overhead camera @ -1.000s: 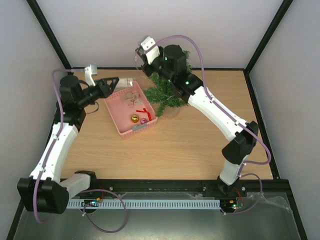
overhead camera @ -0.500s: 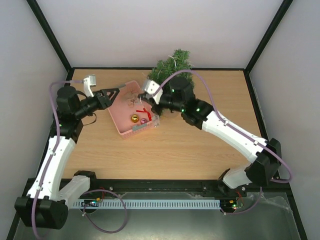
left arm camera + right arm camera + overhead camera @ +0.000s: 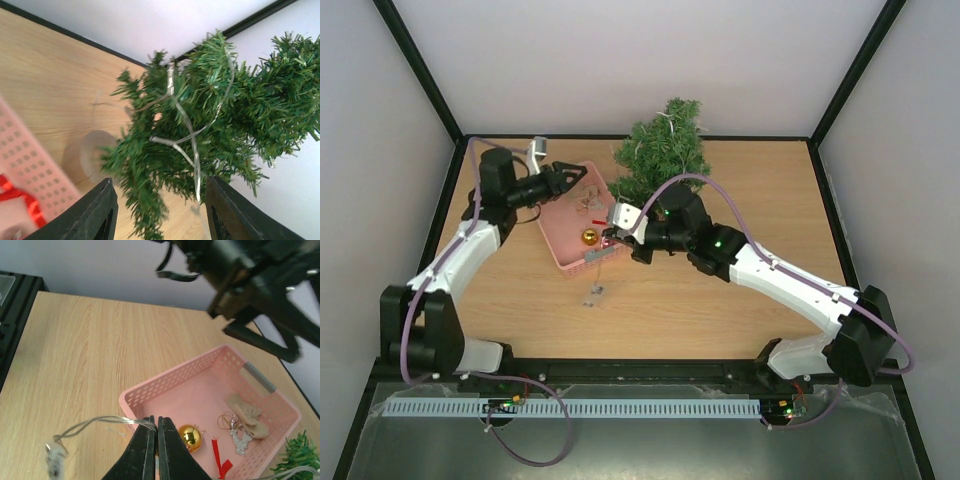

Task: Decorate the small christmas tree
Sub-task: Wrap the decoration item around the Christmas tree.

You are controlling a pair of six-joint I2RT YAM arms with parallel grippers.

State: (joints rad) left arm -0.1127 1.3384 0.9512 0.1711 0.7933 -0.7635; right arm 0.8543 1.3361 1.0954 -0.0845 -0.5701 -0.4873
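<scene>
Left gripper [image 3: 578,181] swung toward small christmas tree [image 3: 660,150], jaws parted

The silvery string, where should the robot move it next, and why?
Probably lift it toward the small christmas tree: the right gripper pinches the string, whose loose end hangs above the table, off the branches.

Left wrist view crops small christmas tree [image 3: 225,115], blurs basket [image 3: 25,160].

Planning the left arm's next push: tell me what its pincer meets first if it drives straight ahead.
Most likely the small christmas tree: its branches and pale string fill the gap ahead of the left pincer. Depth is hard to judge.
</scene>
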